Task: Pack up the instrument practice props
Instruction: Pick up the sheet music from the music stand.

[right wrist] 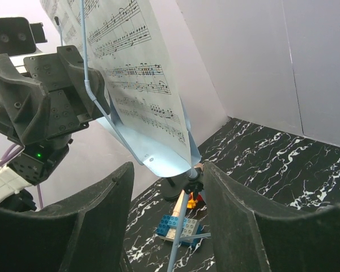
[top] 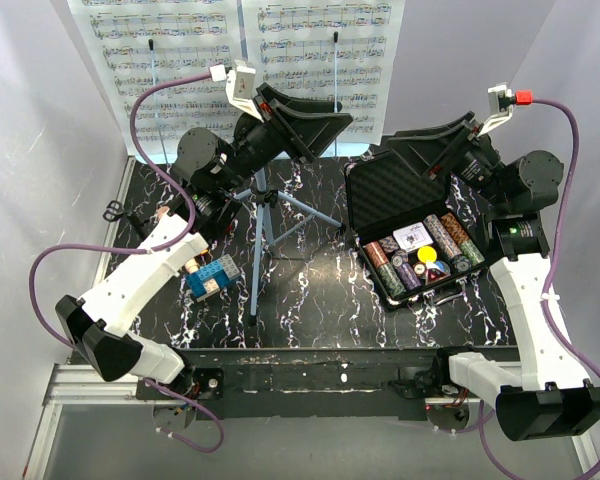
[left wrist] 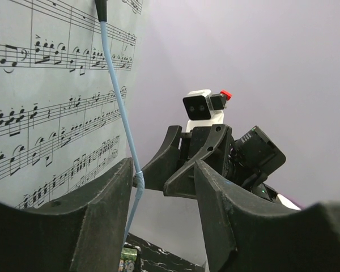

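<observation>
We see the light-blue music stand (top: 257,250) upright on its spread tripod legs at the back left of the black, white-veined worktop (top: 320,300). Two white sheet-music pages (top: 160,60) lean on its desk side by side, printed with black staves and reaching past the top of the overhead view. A thin light-blue page-holder wire (left wrist: 122,107) runs down across the front of the pages.

Our left hand (top: 330,133) is raised at the lower edge of the pages, in front of the stand's desk. Its fingers (left wrist: 73,221) stand apart with a moderate gap. The wire passes through that gap, right beside the finger on the left of the wrist view, and we cannot tell whether it touches. Nothing is clamped.

Our right hand (top: 400,155) hovers above the back edge of the open black case (top: 365,200), pointed toward the stand. Its fingers (right wrist: 238,226) are apart too, with nothing between them, and they touch nothing we can see.

The foam-lined case lies on the right of the worktop, with poker chips (top: 430,255) in rows. Blue building bricks (top: 212,278) sit by the stand's foot, near the left arm.
</observation>
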Robot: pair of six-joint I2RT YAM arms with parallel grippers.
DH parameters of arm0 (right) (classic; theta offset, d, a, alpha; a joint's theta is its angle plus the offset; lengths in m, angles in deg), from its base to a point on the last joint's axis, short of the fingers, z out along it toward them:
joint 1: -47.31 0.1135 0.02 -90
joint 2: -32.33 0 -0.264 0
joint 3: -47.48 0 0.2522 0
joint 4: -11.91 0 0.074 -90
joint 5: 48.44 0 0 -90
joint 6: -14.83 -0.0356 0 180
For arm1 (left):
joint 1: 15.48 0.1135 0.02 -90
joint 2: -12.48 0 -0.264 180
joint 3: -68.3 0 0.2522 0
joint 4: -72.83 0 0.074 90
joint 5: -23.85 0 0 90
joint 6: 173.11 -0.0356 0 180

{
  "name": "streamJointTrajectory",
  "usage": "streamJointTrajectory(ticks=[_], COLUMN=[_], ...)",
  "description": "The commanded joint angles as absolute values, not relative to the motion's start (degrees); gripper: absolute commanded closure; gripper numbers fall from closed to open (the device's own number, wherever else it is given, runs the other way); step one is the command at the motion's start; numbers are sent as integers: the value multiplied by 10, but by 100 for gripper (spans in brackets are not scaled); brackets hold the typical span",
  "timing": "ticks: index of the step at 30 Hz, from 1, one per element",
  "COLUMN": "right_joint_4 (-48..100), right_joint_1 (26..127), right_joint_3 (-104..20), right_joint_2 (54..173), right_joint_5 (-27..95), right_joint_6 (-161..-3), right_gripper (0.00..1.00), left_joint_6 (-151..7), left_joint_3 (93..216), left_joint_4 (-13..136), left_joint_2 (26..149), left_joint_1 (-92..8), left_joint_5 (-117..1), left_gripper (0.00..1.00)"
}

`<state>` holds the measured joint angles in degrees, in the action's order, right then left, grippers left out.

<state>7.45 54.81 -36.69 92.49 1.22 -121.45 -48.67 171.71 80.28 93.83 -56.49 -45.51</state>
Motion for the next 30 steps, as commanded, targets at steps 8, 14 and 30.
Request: streamJointTrajectory(ticks=[8, 14, 30], right_joint_4=[22, 21, 55], right_joint_1=[547, 547, 575], right_joint_3=[-391, -403, -470], right_joint_2=[935, 945, 1004], right_joint_5=[-7, -16, -23], right_joint_6=[-1236, -1241, -1217], right_gripper=[38, 38, 42], left_joint_6=[-498, -501, -501], left_joint_3=[1737, 1736, 1728], left_joint_4=[802, 799, 799], left_joint_2=[940, 939, 935], left_joint_1=[-568, -567, -567], left_joint_5=[-478, -482, -490], left_gripper=[64, 66, 65])
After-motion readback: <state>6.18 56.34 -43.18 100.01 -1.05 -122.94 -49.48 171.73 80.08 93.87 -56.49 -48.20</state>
